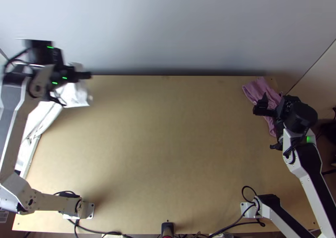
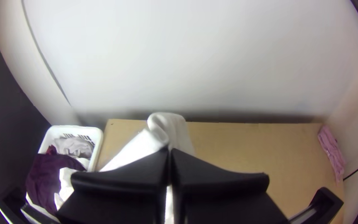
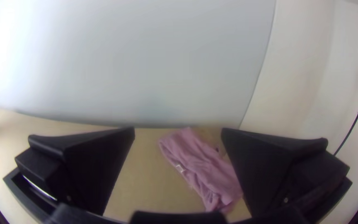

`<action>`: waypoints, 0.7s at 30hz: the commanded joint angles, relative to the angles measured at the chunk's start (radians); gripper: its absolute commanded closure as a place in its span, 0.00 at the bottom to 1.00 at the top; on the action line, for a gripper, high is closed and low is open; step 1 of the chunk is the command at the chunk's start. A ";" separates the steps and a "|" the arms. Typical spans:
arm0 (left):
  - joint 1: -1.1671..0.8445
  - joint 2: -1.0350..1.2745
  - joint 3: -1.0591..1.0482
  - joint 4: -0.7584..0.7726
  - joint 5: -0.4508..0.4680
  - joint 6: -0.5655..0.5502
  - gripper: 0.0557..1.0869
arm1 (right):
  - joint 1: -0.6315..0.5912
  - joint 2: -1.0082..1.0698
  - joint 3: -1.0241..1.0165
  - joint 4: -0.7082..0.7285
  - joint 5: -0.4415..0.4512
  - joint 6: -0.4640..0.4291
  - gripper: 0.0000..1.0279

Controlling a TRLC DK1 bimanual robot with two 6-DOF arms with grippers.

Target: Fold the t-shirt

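Note:
Over the table's far left corner, my left gripper (image 1: 82, 75) is shut on a white cloth (image 1: 77, 97) that hangs bunched below it. From the left wrist view, the gripper (image 2: 169, 152) has its fingers pressed together, with the white cloth (image 2: 172, 128) at and behind their tips. My right gripper (image 1: 269, 126) is at the table's far right, over a pink cloth (image 1: 261, 91). In the right wrist view this gripper (image 3: 178, 132) stands open, and the pink cloth (image 3: 201, 166) lies in a narrow, wrinkled bundle on the table beyond it.
A white basket (image 2: 98, 143) with grey, white and dark purple cloths stands at the table's left side. The wooden table (image 1: 168, 145) stretches between the two arms, with a pale wall (image 1: 168, 27) behind its far edge. Cables lie along the near edge.

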 commanded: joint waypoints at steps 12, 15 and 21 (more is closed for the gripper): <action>-0.764 0.349 0.115 -0.003 -0.126 -0.114 0.96 | -0.153 -0.039 -0.134 0.063 -0.008 0.047 0.05; -0.829 0.479 0.235 -0.001 -0.124 -0.106 0.96 | -0.185 -0.051 -0.161 0.061 -0.014 0.044 0.05; -0.898 0.726 0.445 0.089 -0.115 -0.051 0.96 | -0.188 -0.092 -0.235 0.069 -0.016 0.038 0.05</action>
